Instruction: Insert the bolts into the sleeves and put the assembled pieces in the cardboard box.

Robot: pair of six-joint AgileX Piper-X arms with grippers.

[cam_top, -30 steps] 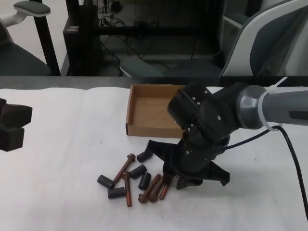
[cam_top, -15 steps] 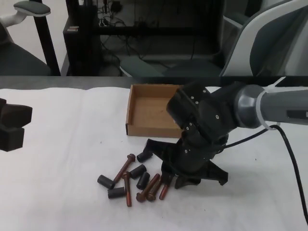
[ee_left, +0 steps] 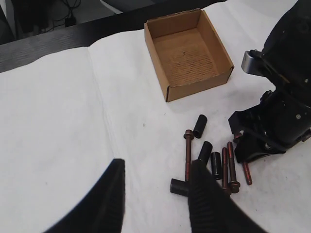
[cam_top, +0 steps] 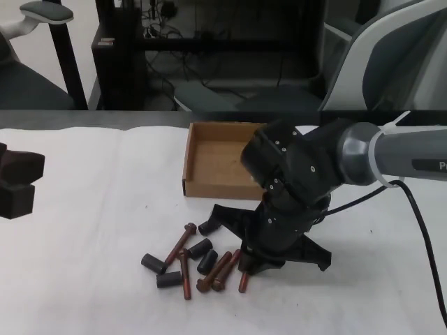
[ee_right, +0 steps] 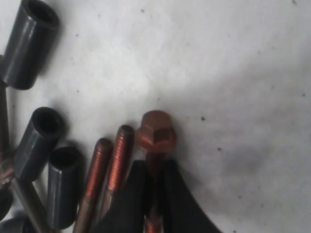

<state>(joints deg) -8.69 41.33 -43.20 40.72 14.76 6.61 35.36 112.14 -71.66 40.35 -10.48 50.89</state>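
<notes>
My right gripper (ee_right: 154, 194) is shut on the shank of a copper bolt (ee_right: 155, 137), just behind its hex head, low over the white cloth. In the high view this bolt (cam_top: 244, 281) lies at the right edge of a pile of several bolts (cam_top: 213, 272) and black sleeves (cam_top: 200, 248). The cardboard box (cam_top: 216, 188) stands behind the pile with nothing in it. My left gripper (ee_left: 155, 194) hangs open well to the left of the pile, at the bench's left side (cam_top: 17, 183), holding nothing.
Two more bolt shanks (ee_right: 109, 165) and several sleeves (ee_right: 36, 141) lie close beside the held bolt. The right arm's bulky wrist (cam_top: 300, 174) hangs over the box's right front corner. Bare white cloth (ee_left: 48, 121) spreads to the left of the pile.
The right gripper has sunk a little at the pile's edge. The rightmost bolt has slid slightly away from the others. The left gripper has barely moved.
</notes>
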